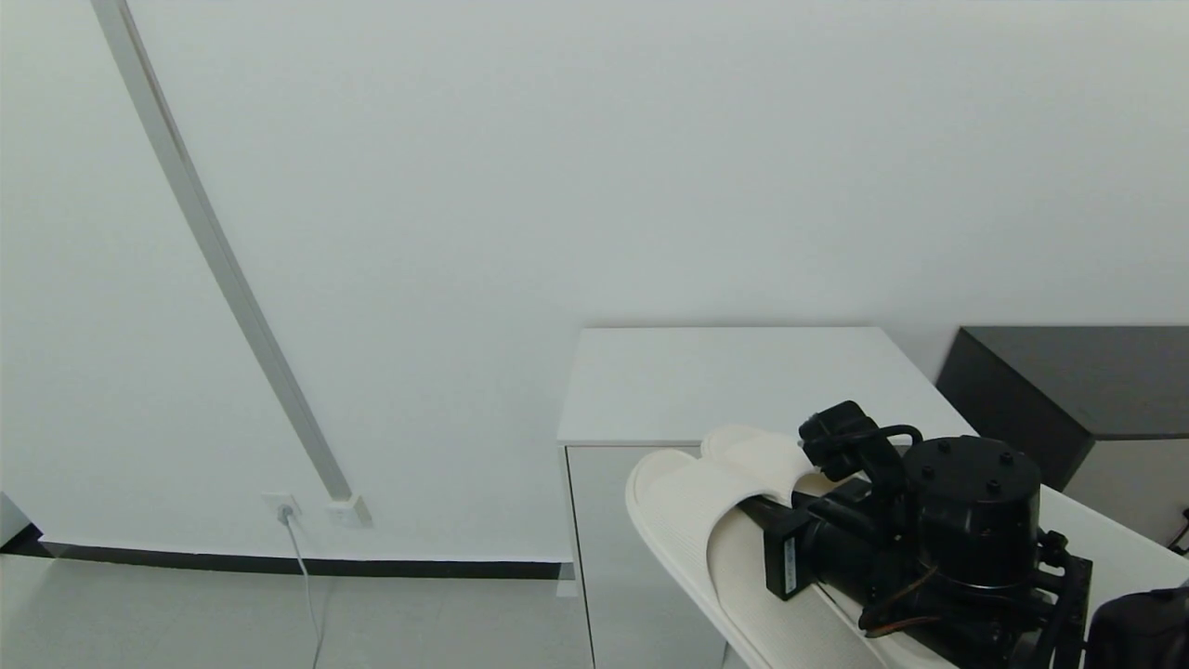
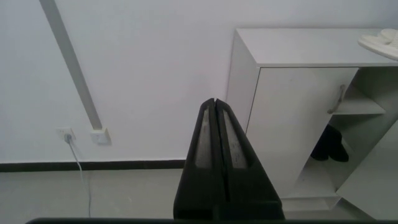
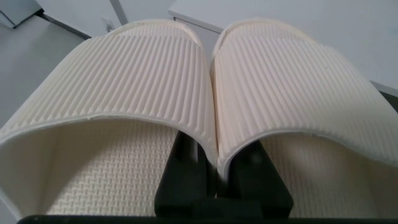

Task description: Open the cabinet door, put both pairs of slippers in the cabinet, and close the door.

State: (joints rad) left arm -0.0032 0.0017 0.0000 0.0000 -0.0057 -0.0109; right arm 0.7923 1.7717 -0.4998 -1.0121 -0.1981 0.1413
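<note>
A pair of cream ribbed slippers (image 1: 683, 520) hangs in my right gripper (image 1: 757, 511), in front of the white cabinet (image 1: 734, 381). In the right wrist view the gripper (image 3: 214, 177) is shut on the slippers' (image 3: 155, 74) two inner sides, pressed together. My left gripper (image 2: 214, 146) is shut with nothing in it and is held out left of the cabinet (image 2: 292, 46). The cabinet's right side is open, showing a shelf (image 2: 354, 109) and a dark pair of shoes (image 2: 329, 146) inside. A door panel with a handle (image 2: 340, 99) covers its left side. A slipper tip (image 2: 380, 42) shows over the cabinet top.
A black cabinet (image 1: 1077, 381) stands to the right of the white one. A wall socket with a white cable (image 1: 283, 509) and a grey trunking strip (image 1: 214, 251) are on the wall to the left. Bare floor (image 1: 279, 613) lies left of the cabinet.
</note>
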